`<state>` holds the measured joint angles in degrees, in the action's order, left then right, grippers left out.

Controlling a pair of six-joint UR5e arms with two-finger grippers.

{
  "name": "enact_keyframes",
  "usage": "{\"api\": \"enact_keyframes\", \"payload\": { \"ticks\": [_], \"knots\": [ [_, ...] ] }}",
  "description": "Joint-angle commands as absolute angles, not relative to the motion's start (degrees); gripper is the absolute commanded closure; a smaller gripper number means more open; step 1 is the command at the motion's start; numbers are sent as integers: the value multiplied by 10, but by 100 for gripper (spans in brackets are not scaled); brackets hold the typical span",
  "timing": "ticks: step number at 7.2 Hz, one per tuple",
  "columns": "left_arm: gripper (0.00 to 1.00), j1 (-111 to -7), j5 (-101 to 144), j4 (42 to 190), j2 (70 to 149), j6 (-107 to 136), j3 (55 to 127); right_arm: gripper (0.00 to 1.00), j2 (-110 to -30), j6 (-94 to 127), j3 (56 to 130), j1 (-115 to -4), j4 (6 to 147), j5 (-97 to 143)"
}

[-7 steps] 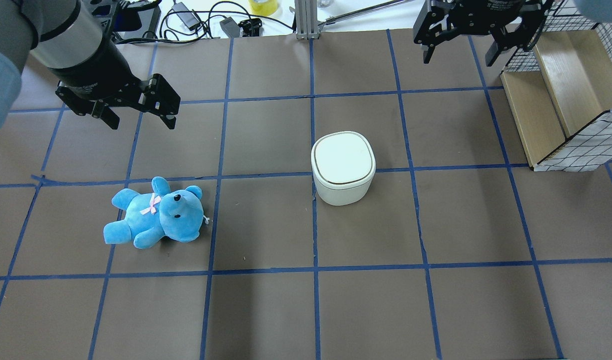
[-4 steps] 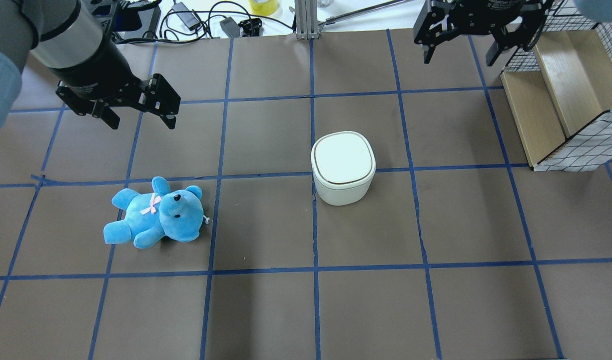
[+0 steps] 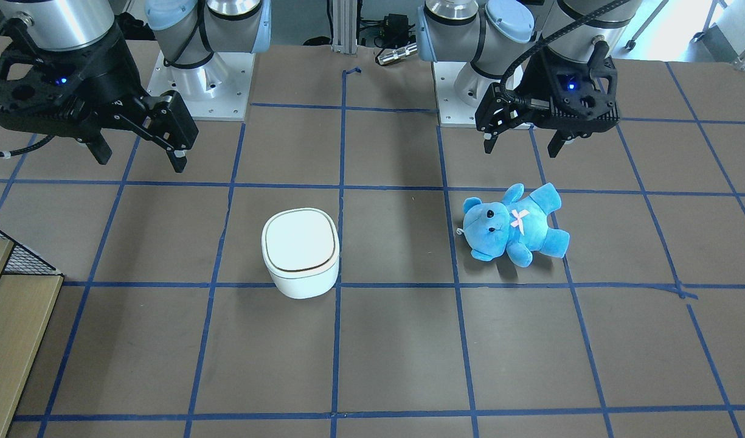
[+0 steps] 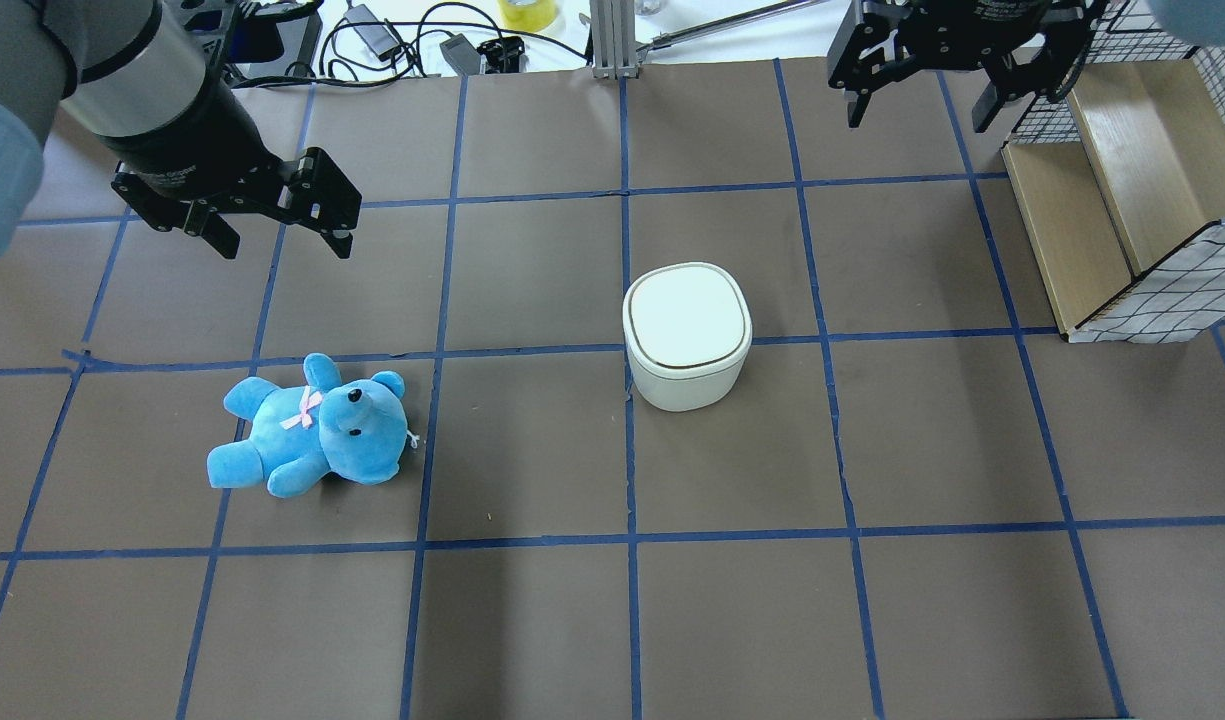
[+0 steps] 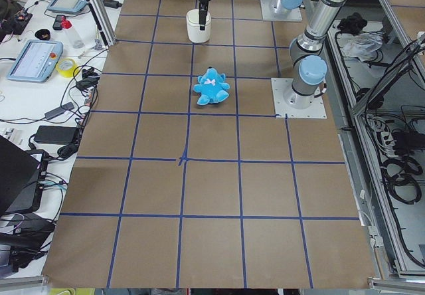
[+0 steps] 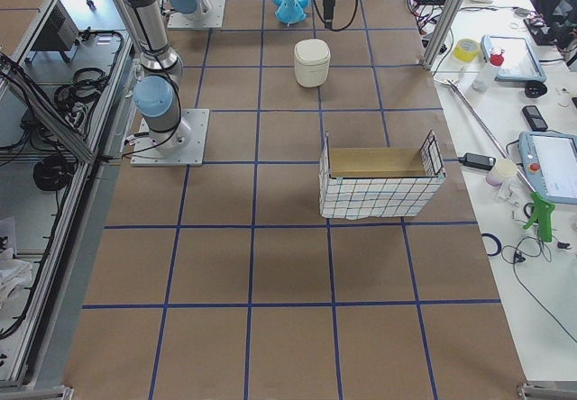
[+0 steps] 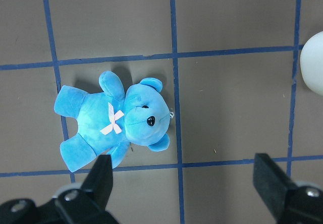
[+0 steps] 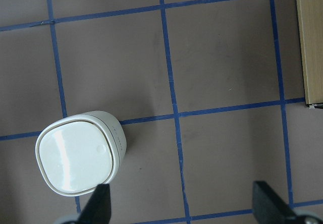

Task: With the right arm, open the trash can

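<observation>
The white trash can (image 4: 687, 335) stands near the table's middle with its flat lid shut; it also shows in the front view (image 3: 300, 252) and the right wrist view (image 8: 75, 161). My right gripper (image 4: 920, 112) is open and empty. It hangs high above the far right part of the table, well apart from the can, and also shows in the front view (image 3: 139, 159). My left gripper (image 4: 282, 242) is open and empty above the far left, apart from the can.
A blue teddy bear (image 4: 312, 425) lies on its back left of the can, below the left gripper. A wire basket with a wooden box (image 4: 1122, 190) stands at the right edge. Cables and tape (image 4: 527, 12) lie beyond the far edge.
</observation>
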<state>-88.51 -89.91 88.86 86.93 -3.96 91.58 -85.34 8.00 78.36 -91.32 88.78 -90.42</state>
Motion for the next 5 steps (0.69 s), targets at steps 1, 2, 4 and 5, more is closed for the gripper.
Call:
{"api": "enact_keyframes", "payload": {
  "ticks": [1,2,4,5],
  "knots": [
    [0,-885,-899,889,869,-40,916,0,-853,80,783,-913,888,-904],
    [0,-885,-899,889,869,-40,916,0,-853,80,784,-913,888,-901],
    [0,-885,-899,889,869,-40,916,0,-849,83,787,-914,889,-885],
    [0,-885,-899,889,869,-40,916,0,-847,87,787,-915,887,-880]
  ]
}}
